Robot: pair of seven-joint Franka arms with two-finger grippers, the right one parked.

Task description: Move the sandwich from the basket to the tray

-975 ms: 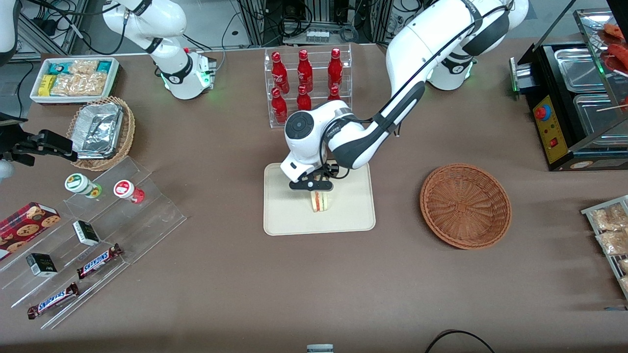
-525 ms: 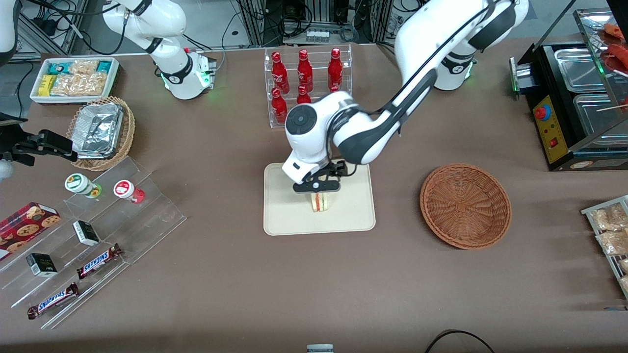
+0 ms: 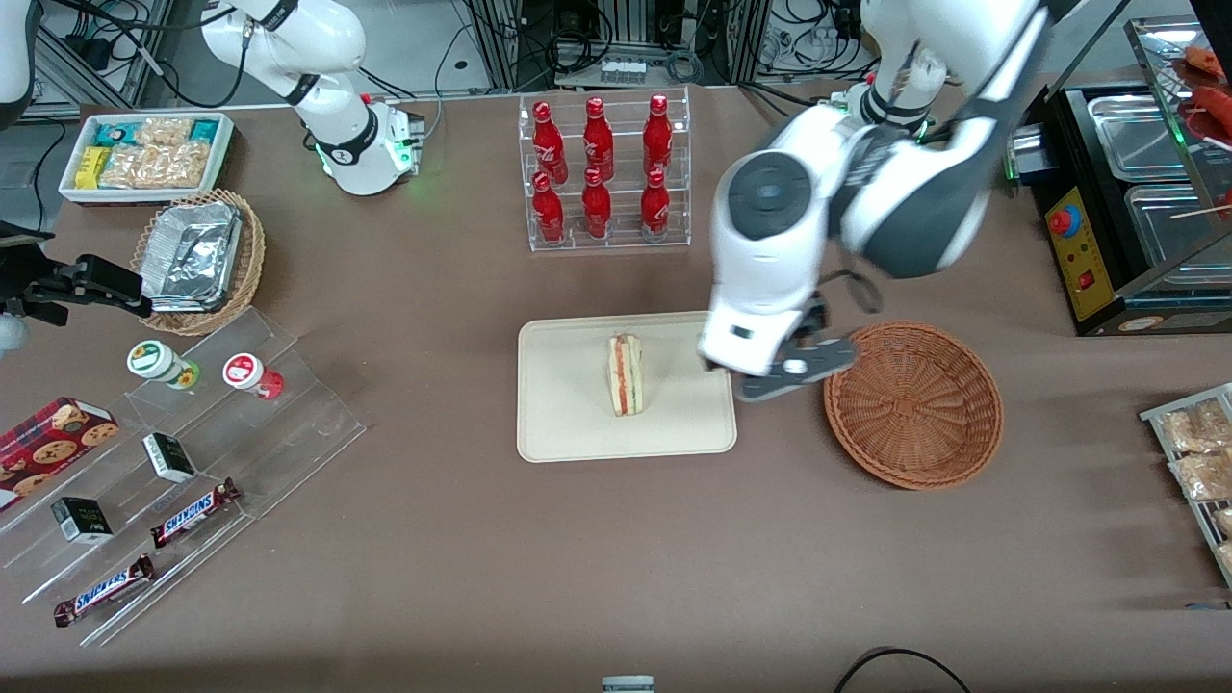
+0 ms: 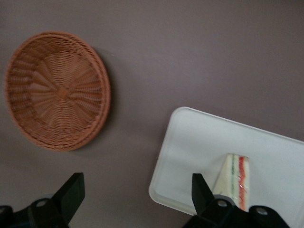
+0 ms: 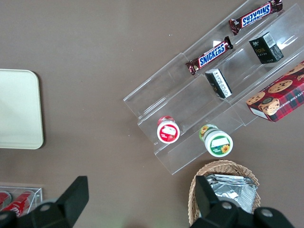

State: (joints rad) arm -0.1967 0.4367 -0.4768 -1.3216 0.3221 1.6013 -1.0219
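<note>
The sandwich (image 3: 625, 374) was seen standing on edge on the tray (image 3: 568, 423), the empty gripper (image 3: 795, 373) held above the table between tray and basket (image 3: 912, 404) with fingers (image 4: 202, 192) spread, so only retreat was judged outstanding.

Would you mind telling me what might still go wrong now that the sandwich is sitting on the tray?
The sandwich stands on edge on the tray, filling stripe up, so it may tip if jolted. The open, empty gripper hangs between the tray and the basket, well above both rims; only a low sideways move might clip either one and shift it. Otherwise the placement looks sound.
</note>
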